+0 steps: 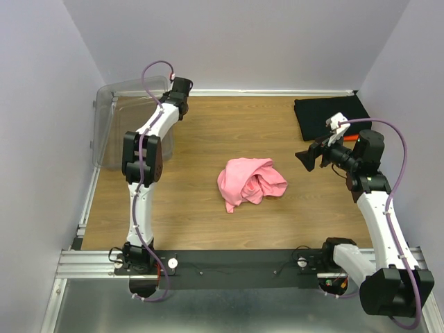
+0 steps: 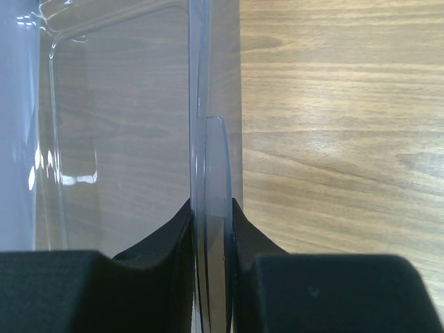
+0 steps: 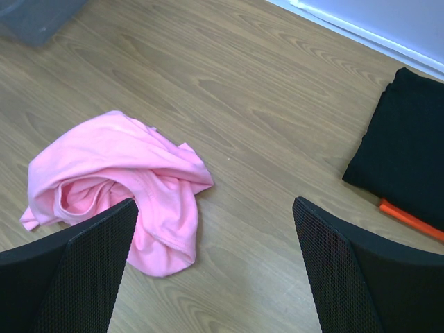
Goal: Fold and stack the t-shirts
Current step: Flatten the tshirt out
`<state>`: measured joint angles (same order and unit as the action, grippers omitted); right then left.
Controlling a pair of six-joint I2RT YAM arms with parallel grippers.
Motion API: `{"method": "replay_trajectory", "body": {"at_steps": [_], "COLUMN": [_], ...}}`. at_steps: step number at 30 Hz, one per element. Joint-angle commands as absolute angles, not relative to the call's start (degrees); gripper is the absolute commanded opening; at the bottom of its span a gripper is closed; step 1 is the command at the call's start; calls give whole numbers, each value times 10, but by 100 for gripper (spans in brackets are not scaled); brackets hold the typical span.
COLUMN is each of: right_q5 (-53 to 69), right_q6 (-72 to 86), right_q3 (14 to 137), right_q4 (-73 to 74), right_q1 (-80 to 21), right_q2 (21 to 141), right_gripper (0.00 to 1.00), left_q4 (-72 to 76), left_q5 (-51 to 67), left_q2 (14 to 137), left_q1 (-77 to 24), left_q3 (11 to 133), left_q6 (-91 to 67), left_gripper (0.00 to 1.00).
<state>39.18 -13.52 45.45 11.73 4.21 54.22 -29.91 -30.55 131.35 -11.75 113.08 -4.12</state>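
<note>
**Pink shirt bunched mid-table, my right arm nearer**

The pink shirt [image 1: 250, 184] sits crumpled in the middle of the table [image 1: 201, 139]. It is not flat, and neither sleeves nor hem can be made out. The heap has no real long axis, just a loose tail trailing toward my base side. The black shirt [image 1: 331, 118] is folded at the far right corner, with the orange shirt [image 3: 409, 218] under it and only an edge showing. That looks like the stack spot.

My right gripper [image 1: 309, 158] hangs above the table with its jaws wide apart, holding nothing. It sits between the stack and the pink heap. The heap lies to its left and a bit toward the near edge; in the wrist view it is just past one finger, not touching.

My left gripper [image 2: 211, 215] is at the far left, pinched on the wall of the clear bin [image 1: 121, 125] with a finger on each side of the plastic. It is well apart from the pink shirt.

My judgement is that the right arm is closer and free, so a reach leftward and down onto the heap is the natural move. The left has to let go of the bin before it can help spread the shirt.
</note>
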Motion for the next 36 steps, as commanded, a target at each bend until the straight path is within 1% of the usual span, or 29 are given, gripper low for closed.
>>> {"method": "replay_trajectory", "body": {"at_steps": [1,5,10,13,16,17,18,19,20,21,22,27,28,29,30,31,32,33,34,36], "right_q5": [396,397,399,399,401,402,403,404,407,410,420,477,499,510,529,537,540,541,535,519], "right_q6": [-134,-134,-134,-134,-134,-134,-134,-134,-134,-135,-141,-191,-206,-216,-247,-265,-283,-309,-320,-333], "right_q3": [453,453,452,452,452,452,452,452,451,450,447,446,447,451,453,457,467,470,474,475], "right_q4": [125,125,125,125,125,125,125,124,126,126,127,165,173,193,207,225,255,268,279,290], "right_q1": [45,45,45,45,45,45,45,45,45,45,45,44,44,44,43,38,35,30,19,5], "right_q2": [542,545,548,548,547,547,547,547,548,548,551,570,574,579,594,603,613,633,643,661], "right_gripper": [100,100,100,100,100,100,100,100,100,100,100,100,100,100,100,100,99,97,97,93], "left_q4": [-300,-292,-283,-280,-280,-281,-281,-280,-278,-273,-258,-203,-186,-146,-127,-92,-81,-74,-71,-67], "left_q5": [-316,-302,-325,-313,-328,-329,-325,-320,-316,-312,-304,-273,-232,-196,-85,-30,28,110,130,157], "left_q2": [1328,1324,1315,1306,1298,1292,1286,1266,1253,1237,1199,1052,987,953,920,863,840,821,792,767], "left_q1": [-114,-114,-113,-113,-113,-114,-114,-116,-119,-122,-132,-170,-176,-190,-192,-196,-198,-206,-217,-259], "left_q3": [1153,1133,1112,1108,1110,1110,1109,1104,1100,1094,1076,991,934,902,833,804,775,750,707,665], "left_q6": [-3,39,72,83,79,77,69,64,61,58,57,44,43,42,41,27,17,7,2,-30], "left_gripper": [0,0,0,0,0,17,31,63,77,86,91,93,93,94,94,94,94,94,94,91]}}
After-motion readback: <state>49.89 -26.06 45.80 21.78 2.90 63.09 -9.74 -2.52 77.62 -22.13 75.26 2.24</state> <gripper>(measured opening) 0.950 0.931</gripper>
